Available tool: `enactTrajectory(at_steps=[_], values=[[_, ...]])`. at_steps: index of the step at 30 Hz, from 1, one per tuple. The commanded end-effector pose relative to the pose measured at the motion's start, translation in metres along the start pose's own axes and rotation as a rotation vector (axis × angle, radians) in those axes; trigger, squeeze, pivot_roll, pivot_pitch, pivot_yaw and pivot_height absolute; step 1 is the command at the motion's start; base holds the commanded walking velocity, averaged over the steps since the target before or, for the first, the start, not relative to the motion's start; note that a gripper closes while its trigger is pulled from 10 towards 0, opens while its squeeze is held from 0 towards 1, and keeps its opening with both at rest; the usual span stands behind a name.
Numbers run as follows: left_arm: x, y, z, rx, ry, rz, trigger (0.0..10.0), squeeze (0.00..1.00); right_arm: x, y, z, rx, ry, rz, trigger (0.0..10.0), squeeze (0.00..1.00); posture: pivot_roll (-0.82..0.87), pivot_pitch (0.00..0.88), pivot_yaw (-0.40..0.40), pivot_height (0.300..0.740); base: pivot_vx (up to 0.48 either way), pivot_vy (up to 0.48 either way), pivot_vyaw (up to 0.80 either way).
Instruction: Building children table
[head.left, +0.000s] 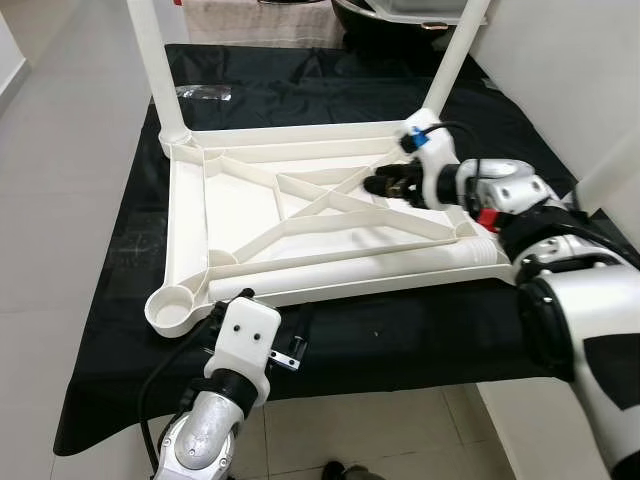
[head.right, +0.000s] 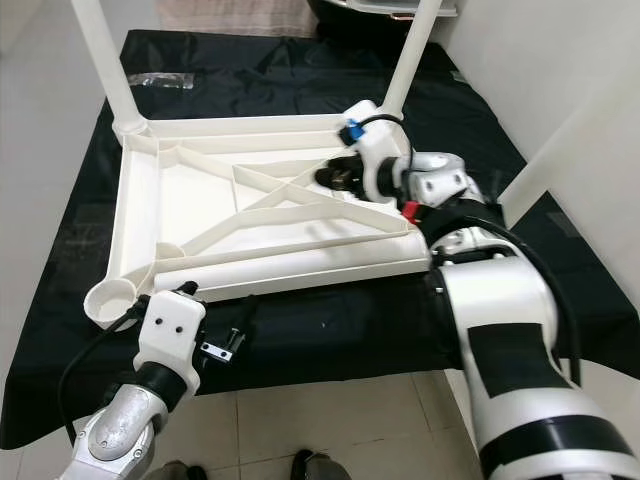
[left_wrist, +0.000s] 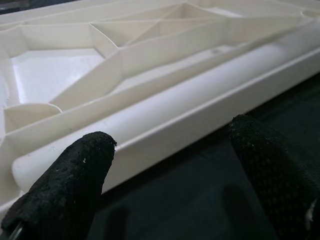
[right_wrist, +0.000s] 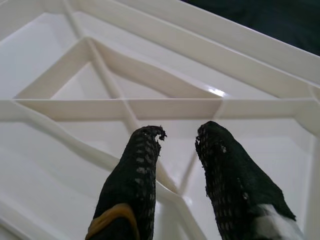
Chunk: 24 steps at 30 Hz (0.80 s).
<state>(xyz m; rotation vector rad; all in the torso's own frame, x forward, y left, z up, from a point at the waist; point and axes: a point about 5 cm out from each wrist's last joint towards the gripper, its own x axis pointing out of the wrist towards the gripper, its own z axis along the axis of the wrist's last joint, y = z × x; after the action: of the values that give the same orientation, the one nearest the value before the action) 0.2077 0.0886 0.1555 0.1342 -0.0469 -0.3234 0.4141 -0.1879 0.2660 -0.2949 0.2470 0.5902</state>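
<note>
Three legs (head.left: 152, 60) already stand on the upturned tabletop (head.left: 250, 215) on the counter (head.left: 400, 340); a loose leg (left_wrist: 165, 107) lies just beyond the left jaws (left_wrist: 170, 150), spread wide. Close squarely around it; right jaws (right_wrist: 177, 145), narrowly parted, hover over ribs

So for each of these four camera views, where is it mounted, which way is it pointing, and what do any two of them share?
Left eye view: on the head, looking forward and down at the upturned white tabletop on the black cloth; both arms show.
Right eye view: the same scene from the other eye, with the left gripper near and the right gripper over the ribs.
Left wrist view: along the left gripper's open fingers at the loose leg.
Right wrist view: along the right gripper's fingers at the ribs.
Shared: the tabletop.
</note>
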Motion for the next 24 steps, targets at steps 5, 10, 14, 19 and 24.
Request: enactTrajectory(at_steps=[5,10,14,19,24], values=[[-0.002,-0.003,-0.013,0.07,0.066,-0.071,10.0,0.0,-0.01,-0.015,-0.015,0.099,0.006,-0.133,10.0,0.0,0.06,0.143,-0.105,0.74,0.0,0.0,0.0],[-0.001,-0.002,-0.012,0.071,0.058,-0.073,10.0,0.0,-0.021,-0.03,-0.029,0.2,0.072,-0.287,10.0,0.0,0.06,0.134,-0.098,0.74,0.0,0.0,0.0],[0.0,-0.004,-0.013,0.075,0.059,-0.08,10.0,0.0,-0.035,-0.036,-0.054,0.323,0.176,-0.288,10.0,0.0,0.05,0.126,-0.09,0.74,0.0,0.0,0.0],[-0.001,-0.003,-0.015,0.079,0.062,-0.082,10.0,0.0,-0.042,-0.039,-0.066,0.338,0.219,-0.276,10.0,0.0,0.05,0.123,-0.089,0.74,0.0,0.0,0.0],[-0.001,-0.002,-0.017,0.083,0.067,-0.081,10.0,0.0,-0.06,-0.051,-0.081,0.347,0.229,-0.313,10.0,0.0,0.05,0.127,-0.084,0.74,0.0,0.0,0.0]])
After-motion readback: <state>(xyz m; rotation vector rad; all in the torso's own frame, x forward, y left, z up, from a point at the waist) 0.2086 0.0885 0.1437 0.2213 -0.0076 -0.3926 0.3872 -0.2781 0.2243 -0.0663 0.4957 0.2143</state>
